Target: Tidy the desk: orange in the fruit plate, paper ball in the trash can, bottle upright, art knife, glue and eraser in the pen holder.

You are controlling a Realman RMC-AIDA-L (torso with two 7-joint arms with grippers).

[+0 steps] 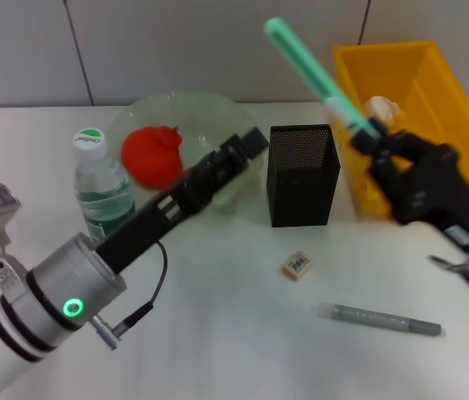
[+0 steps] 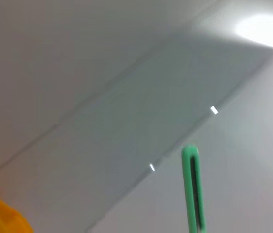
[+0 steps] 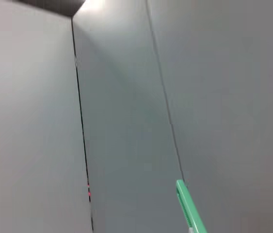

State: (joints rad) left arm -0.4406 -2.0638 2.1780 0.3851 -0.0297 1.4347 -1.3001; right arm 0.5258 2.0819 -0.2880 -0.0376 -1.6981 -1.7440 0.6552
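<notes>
My right gripper (image 1: 371, 133) is shut on the green art knife (image 1: 317, 73), which it holds raised and tilted above the gap between the black mesh pen holder (image 1: 302, 177) and the yellow trash can (image 1: 413, 100). The knife's tip also shows in the left wrist view (image 2: 193, 191) and the right wrist view (image 3: 190, 209). A paper ball (image 1: 381, 108) lies in the trash can. The orange (image 1: 152, 156) sits in the glass fruit plate (image 1: 205, 108). The bottle (image 1: 99, 185) stands upright on the left. On the table lie the eraser (image 1: 297, 265) and the grey glue stick (image 1: 380, 318). My left gripper (image 1: 249, 143) hovers by the plate's right rim.
The left arm runs diagonally from the lower left corner to the plate, passing just right of the bottle. A tiled wall stands behind the table. A yellow corner of the trash can (image 2: 0, 216) shows in the left wrist view.
</notes>
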